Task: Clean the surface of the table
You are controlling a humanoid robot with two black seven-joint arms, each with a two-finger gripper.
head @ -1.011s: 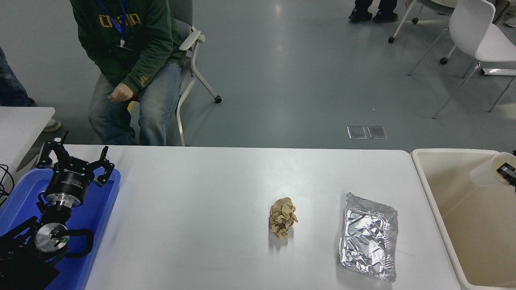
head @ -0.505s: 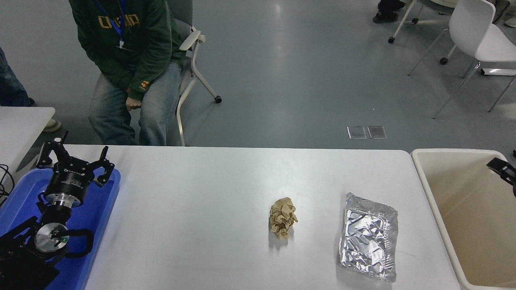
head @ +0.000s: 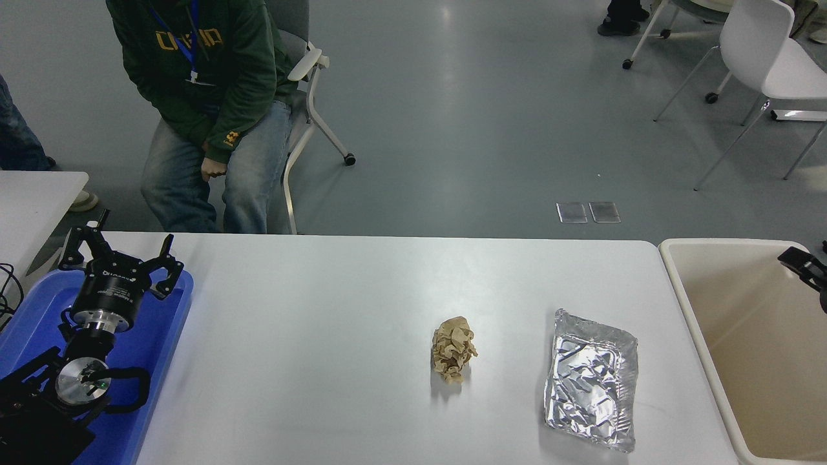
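Observation:
The white table surface fills the lower part of the head view. A crumpled ball of brown paper lies on it right of the middle. Further right lies a flattened piece of silver foil, near the table's right end. My right gripper pokes in at the right edge above the beige bin; only a small black part of it shows and nothing is seen in it. My left gripper is parked at the lower left over a blue tray, open and empty.
A large beige plastic bin stands against the table's right end. The blue tray sits on the left end. A person in a green hoodie sits on a chair beyond the far edge. A smaller white table's corner shows at left.
A white rounded object seen at my right gripper over the bin one second ago is gone from view. The gripper has shifted slightly. The seated person's hand moved down between the knees.

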